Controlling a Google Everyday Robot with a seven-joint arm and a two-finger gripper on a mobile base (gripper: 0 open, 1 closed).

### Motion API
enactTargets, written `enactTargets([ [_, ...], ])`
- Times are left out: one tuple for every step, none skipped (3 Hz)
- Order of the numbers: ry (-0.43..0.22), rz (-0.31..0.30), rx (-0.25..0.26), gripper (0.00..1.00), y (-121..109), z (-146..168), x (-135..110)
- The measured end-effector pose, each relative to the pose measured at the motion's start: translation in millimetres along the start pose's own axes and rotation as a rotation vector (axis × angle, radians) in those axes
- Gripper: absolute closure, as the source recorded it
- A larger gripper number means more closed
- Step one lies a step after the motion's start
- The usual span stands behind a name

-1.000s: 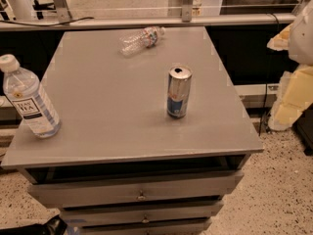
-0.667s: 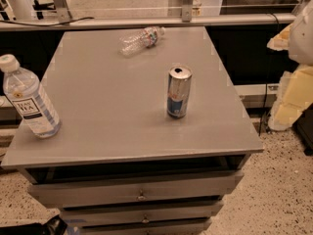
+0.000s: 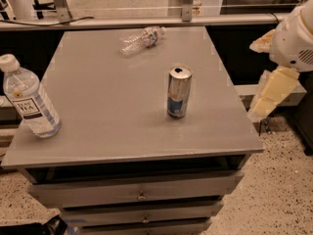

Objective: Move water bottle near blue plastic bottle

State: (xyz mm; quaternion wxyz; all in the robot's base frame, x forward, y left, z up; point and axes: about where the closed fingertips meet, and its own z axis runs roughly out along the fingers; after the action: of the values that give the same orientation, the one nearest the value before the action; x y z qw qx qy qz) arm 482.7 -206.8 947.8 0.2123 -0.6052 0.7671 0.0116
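Camera view, findings:
- Grey table [image 3: 112,126]: position unchanged.
- Gripper [image 3: 270,93]: hangs off the table's right edge, clear of every item. It sits slightly further into view than a second ago. Open or closed cannot be told.
- Blue plastic bottle [image 3: 30,99]: standing at the front-left corner, unmoved.
- Can [image 3: 178,92]: upright, right of centre, unmoved.
- Water bottle [image 3: 142,38]: lying on its side near the far edge, unmoved, well apart from the blue plastic bottle.

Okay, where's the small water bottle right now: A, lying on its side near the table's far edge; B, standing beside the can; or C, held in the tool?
A: the water bottle lies on its side by the far edge of the table, while the tool hangs beyond the right edge.
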Motion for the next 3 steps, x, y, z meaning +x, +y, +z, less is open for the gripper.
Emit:
enactTargets([
  [-0.076, -0.027, 0.034, 0.00, -40, 33, -17],
  [-0.145, -0.095, 0.078, 0.00, -79, 58, -46],
  [-0.207, -0.157, 0.101, 0.00, -111, 84, -83],
])
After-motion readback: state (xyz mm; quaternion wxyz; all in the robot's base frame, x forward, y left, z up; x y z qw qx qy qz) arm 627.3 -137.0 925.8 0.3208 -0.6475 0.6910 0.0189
